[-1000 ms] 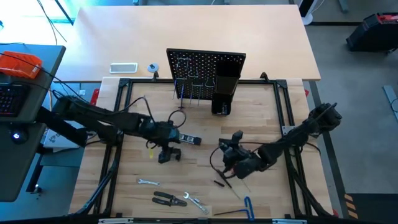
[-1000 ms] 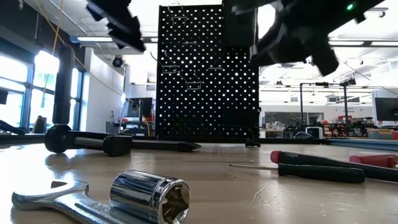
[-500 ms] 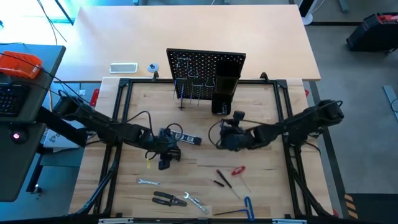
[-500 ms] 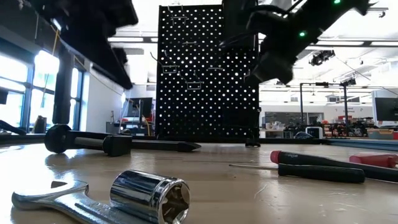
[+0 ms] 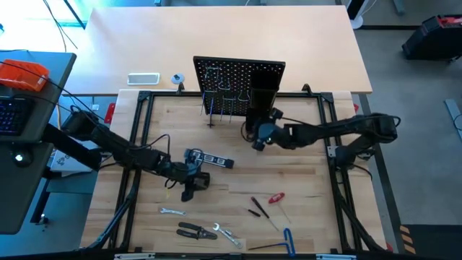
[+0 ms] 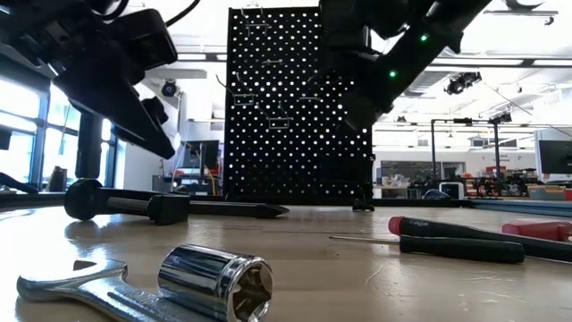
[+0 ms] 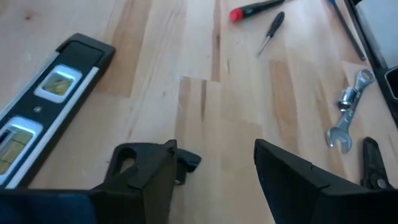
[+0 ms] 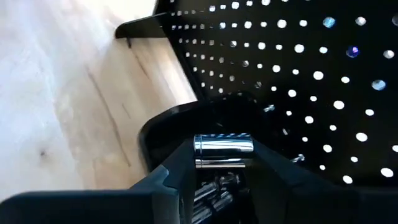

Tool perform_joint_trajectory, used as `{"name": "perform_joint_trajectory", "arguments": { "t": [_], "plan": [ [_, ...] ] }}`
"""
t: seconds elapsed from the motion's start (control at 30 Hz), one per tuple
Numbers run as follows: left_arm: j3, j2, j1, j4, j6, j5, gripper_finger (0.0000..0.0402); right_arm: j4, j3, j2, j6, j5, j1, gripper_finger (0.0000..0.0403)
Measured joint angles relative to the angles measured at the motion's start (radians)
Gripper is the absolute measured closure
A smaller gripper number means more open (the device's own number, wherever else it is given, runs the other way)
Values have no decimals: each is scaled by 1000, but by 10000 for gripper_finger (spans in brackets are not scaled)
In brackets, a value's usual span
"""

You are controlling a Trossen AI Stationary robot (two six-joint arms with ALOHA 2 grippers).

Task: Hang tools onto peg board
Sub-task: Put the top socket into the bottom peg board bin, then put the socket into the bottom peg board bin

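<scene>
The black peg board [image 5: 238, 74] stands upright at the far side, its black box holder [image 5: 261, 108] on its right part. My right gripper [image 5: 258, 137] is by the holder, shut on a shiny metal socket [image 8: 224, 151]. In the right wrist view the socket is just over the holder's open top [image 8: 186, 124], with other metal bits inside. My left gripper [image 5: 190, 185] is open, low over the black C-clamp [image 7: 185, 162], which lies on the table. The dark level [image 5: 211, 160] lies flat just beyond it. My right gripper pinches the socket [image 8: 224, 146] between its two fingers, the socket lying crosswise in the gap. The fingers come from the table's right, slanting down toward the holder. The socket is lifted clear, over the holder's opening.
On the near part of the table lie a silver wrench [image 5: 172, 211], black-handled pliers [image 5: 195, 231], a second wrench with a socket [image 5: 228, 235], a red-handled screwdriver [image 5: 276, 197], a small dark screwdriver [image 5: 256, 207] and a blue-handled hex key [image 5: 289, 240]. Thin hooks [image 5: 224, 94] stick out of the board.
My right gripper has gone toward the far edge, from beside the red-handled screwdriver to the holder on the peg board. My left gripper has gone down and a little toward the near edge, over the C-clamp.
</scene>
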Motion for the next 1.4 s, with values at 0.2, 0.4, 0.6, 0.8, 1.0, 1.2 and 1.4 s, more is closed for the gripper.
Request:
{"name": "perform_joint_trajectory", "arguments": {
  "t": [0.2,0.4,0.6,0.8,1.0,1.2,1.4],
  "plan": [
    [0,0,-15,10,0,-24,195,9,0,0,56,-104,-82,281],
    [0,0,-17,14,-8,-25,195,5,0,1,64,-149,-131,251],
    [0,0,-26,60,-9,-25,195,8,0,1,65,-180,-134,218],
    [0,7,-55,115,0,-18,195,11,0,1,64,-182,-106,202],
    [1,82,-118,238,28,-14,195,31,0,1,49,-181,-11,202],
    [5,240,-158,467,59,6,195,31,0,1,54,-173,117,202],
    [149,417,-164,466,100,99,195,31,0,1,89,-170,261,202]
  ]
}}
